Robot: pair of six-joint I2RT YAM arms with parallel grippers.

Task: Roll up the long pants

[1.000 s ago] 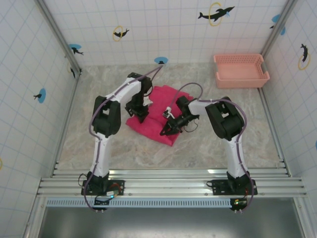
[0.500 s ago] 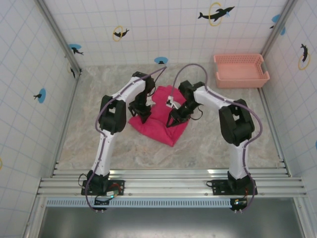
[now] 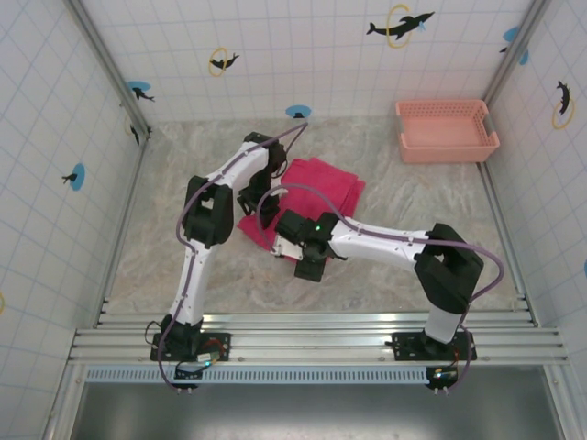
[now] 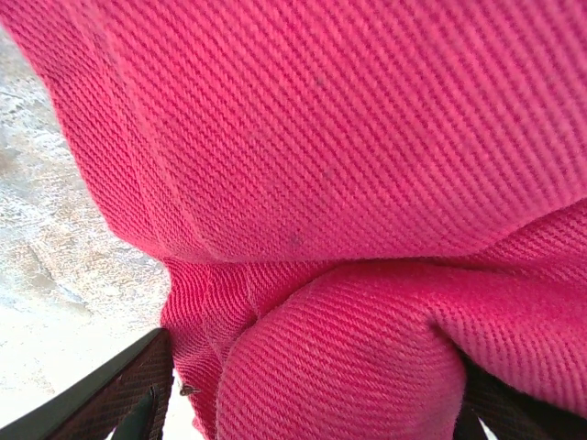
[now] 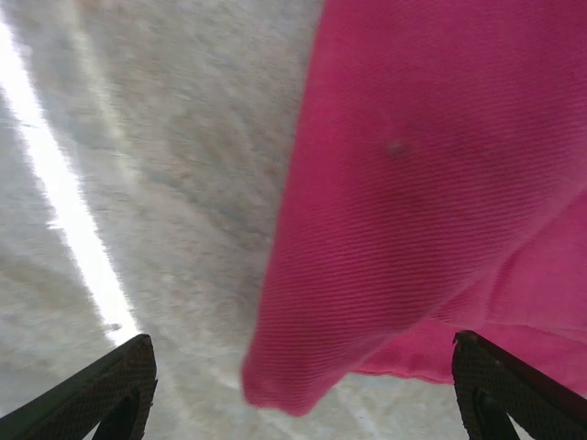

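Note:
The long pants (image 3: pixel 321 188) lie bunched as a magenta heap at mid-table. My left gripper (image 3: pixel 264 218) is pressed into their left edge. In the left wrist view its jaws stand wide, and a thick rounded fold of the pants (image 4: pixel 348 357) fills the gap between the fingers (image 4: pixel 128 394). My right gripper (image 3: pixel 307 269) reaches across to the heap's near corner. In the right wrist view it is open, its dark fingertips (image 5: pixel 119 385) far apart. A hanging corner of the pants (image 5: pixel 385 211) sits above the marbled table (image 5: pixel 156 183), and nothing is gripped.
A salmon-pink lattice basket (image 3: pixel 447 130) stands at the back right corner. Tiled walls (image 3: pixel 55 137) close in the table on three sides. Bare marbled surface (image 3: pixel 413 192) lies right of the heap and along the near edge.
My right arm has turned its gripper at the heap's near corner, its forearm now low over the table. The left gripper has stayed at the left edge.

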